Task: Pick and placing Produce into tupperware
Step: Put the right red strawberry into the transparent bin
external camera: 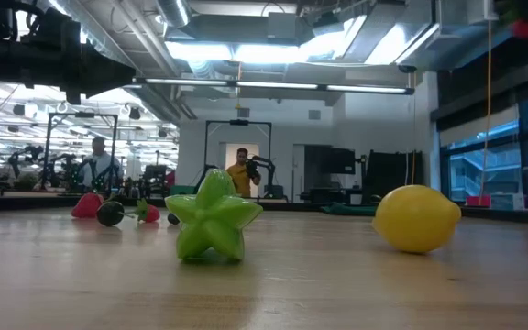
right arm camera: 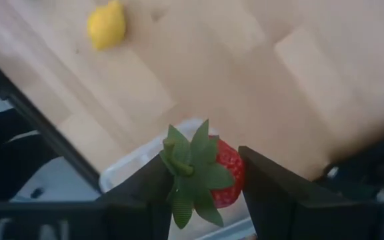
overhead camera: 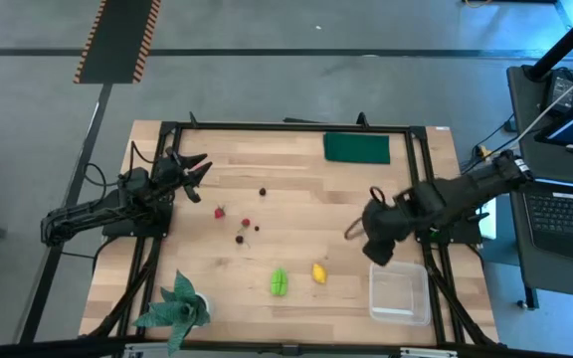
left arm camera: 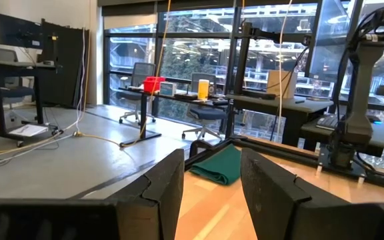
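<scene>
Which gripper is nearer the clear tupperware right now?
Right. The right gripper, shut on a strawberry, moves high up near the tupperware; the left gripper waits across the table.

We find the right gripper (right arm camera: 199, 193) near the tupperware (overhead camera: 399, 294), a strawberry (right arm camera: 222, 175) between its fingers. The lemon (overhead camera: 318, 271) lies left of the tupperware, the ridged piece (overhead camera: 279, 281) farther left, berries (overhead camera: 241, 229) beyond.

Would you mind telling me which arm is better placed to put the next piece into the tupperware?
The right: its pincer holds a strawberry high up near the tupperware. The left pincer is open and empty, across the table.
</scene>
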Robot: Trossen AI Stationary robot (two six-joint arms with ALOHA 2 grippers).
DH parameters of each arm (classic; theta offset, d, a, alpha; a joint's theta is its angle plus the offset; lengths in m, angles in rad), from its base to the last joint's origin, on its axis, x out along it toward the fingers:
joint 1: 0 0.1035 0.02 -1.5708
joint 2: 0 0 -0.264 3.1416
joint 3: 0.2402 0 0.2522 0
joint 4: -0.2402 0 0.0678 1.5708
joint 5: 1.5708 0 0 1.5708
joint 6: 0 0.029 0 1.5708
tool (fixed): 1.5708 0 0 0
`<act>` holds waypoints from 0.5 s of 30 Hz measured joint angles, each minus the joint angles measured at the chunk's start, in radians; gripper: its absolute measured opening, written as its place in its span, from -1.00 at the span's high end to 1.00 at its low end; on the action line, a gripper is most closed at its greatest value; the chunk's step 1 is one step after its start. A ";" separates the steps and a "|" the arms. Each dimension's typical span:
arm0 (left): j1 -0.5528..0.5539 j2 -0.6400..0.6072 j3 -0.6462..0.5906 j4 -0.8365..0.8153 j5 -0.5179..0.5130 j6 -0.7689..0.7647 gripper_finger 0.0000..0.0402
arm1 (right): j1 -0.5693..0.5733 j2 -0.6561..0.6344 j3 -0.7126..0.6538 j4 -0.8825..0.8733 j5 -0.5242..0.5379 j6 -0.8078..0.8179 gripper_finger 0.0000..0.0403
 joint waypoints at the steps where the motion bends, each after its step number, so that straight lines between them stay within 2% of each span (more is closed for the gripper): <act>1: 0.000 0.000 0.000 0.000 0.000 0.000 0.30 | 0.030 0.000 -0.002 0.003 0.000 0.048 0.21; 9: 0.000 0.000 0.000 0.000 0.000 -0.001 0.30 | 0.246 0.000 -0.139 0.092 0.027 0.379 0.19; 15: 0.000 0.000 0.000 0.000 0.000 -0.002 0.30 | 0.356 0.001 -0.335 0.345 0.027 0.563 0.19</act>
